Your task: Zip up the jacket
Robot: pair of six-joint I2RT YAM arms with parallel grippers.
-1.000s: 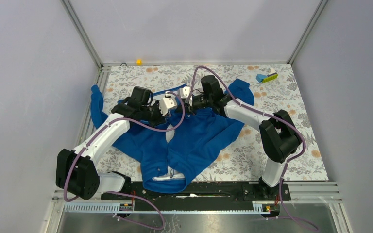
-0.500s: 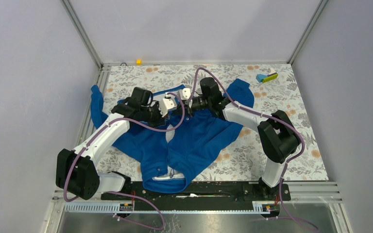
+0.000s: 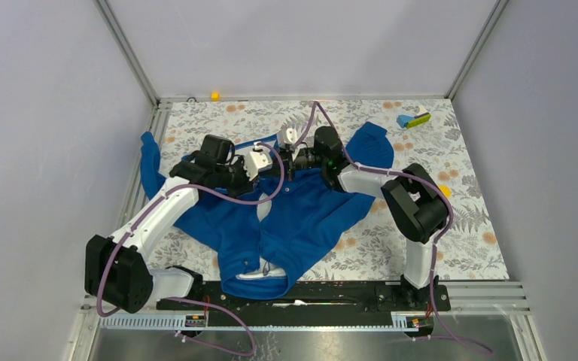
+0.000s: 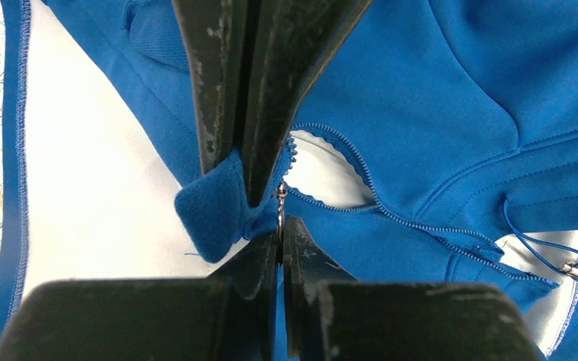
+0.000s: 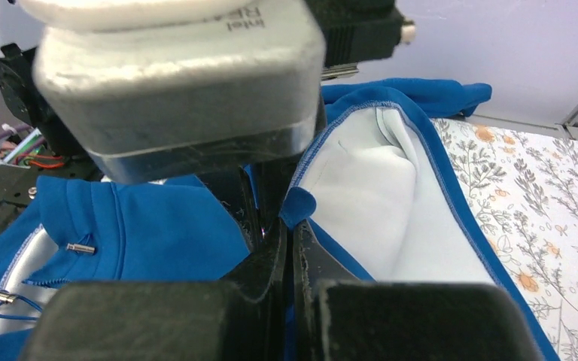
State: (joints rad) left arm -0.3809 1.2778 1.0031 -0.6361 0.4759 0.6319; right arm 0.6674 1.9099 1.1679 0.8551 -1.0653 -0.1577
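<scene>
The blue jacket (image 3: 301, 218) sprawls over the floral table (image 3: 466, 218), its near end at six o'clock. Toward twelve, the left gripper (image 4: 280, 244) pinches the zipper pull (image 4: 281, 203) tight. The right gripper (image 5: 292, 229) is clamped on a jacket fold beside it.

Overhead plus wrist close-ups (jacket (image 3: 301, 218) shared)

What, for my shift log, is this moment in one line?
task: zip jacket | left end effector: shut on zipper pull | right end effector: shut on jacket corner | zipper: not fully closed
</scene>
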